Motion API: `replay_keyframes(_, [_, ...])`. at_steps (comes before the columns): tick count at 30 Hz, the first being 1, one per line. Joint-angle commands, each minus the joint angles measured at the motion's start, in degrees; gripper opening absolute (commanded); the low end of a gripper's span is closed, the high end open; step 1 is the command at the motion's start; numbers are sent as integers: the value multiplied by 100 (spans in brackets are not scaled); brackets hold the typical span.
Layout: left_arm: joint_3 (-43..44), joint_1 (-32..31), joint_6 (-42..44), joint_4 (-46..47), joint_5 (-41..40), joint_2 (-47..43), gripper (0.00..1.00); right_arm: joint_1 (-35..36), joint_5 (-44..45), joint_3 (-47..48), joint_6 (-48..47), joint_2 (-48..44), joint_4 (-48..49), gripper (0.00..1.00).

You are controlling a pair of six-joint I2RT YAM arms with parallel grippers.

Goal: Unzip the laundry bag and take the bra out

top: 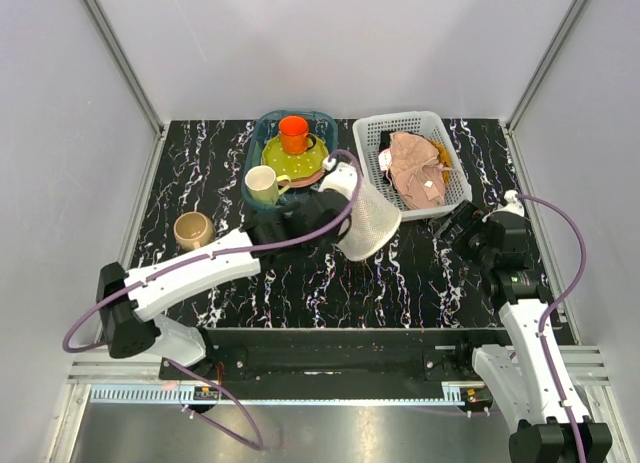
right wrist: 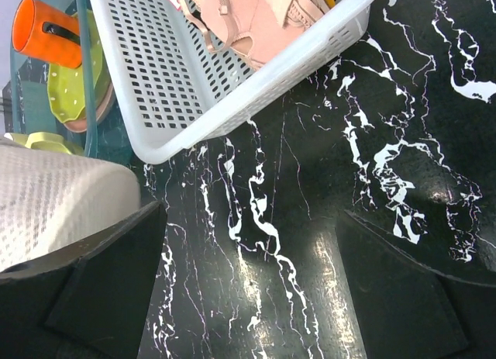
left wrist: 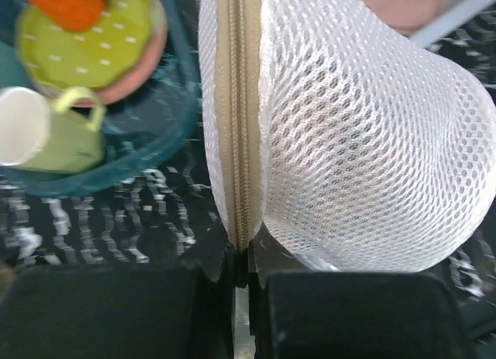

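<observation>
The laundry bag [top: 368, 221] is being gripped at its zipper [left wrist: 236, 126] by the left tool [left wrist: 241, 257]; the right tool [right wrist: 248, 219] is being held open near the desk's [top: 300, 278] right edge.

Overhead; wrist views sharing laundry bag [left wrist: 364, 142]

The space is enclosed by plain pale grey walls [top: 330, 43] at the back and on both sides, joined at the corners by aluminium struts [top: 120, 58]. A table [top: 420, 283] topped in black, white-veined marble pattern is set between them. Soft light is reflected in its glossy top. A dull metal surface [top: 320, 433] is seen below its near edge.
</observation>
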Motion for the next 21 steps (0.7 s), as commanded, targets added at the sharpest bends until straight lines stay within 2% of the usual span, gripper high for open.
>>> replay_keyframes(1, [837, -657, 501, -1156, -2424, 764, 4, -7, -39, -98, 72, -122, 265, 100])
replay_keyframes(2, [1030, -790, 492, -1402, -2583, 1341, 6, -7, -22, -98, 81, -122, 274, 100])
replay_keyframes(3, [1484, -922, 431, -1926, -2828, 1634, 12, 2, -13, -116, 107, -148, 256, 100])
replay_keyframes(4, [1741, -1132, 283, -2227, -2813, 1985, 30, 2, -4, -125, 125, -149, 256, 100])
replay_keyframes(5, [2014, -1221, 142, -2543, -2822, 2554, 92, 2, 48, -151, 142, -210, 247, 100])
replay_keyframes(6, [2417, -1283, 19, -3051, -2839, 2821, 99, 2, 84, -186, 168, -245, 230, 100])
replay_keyframes(8, [2570, -1318, -202, -3284, -2778, 3025, 99, -7, 154, -204, 160, -324, 169, 100])
replay_keyframes(11, [2176, -1257, -18, -2838, -2305, 2606, 99, 2, 224, -186, 90, -360, 72, 100])
replay_keyframes(15, [1316, -959, 158, -1759, -1094, 1490, 99, 2, 181, -134, 89, -307, 80, 100])
replay_keyframes(16, [1174, -775, 149, -1590, -882, 1009, 99, 2, 146, -125, 90, -281, 89, 99])
replay_keyframes(21, [148, 25, -157, -625, 593, -225, 99, 2, -162, -37, 98, -184, 124, 100])
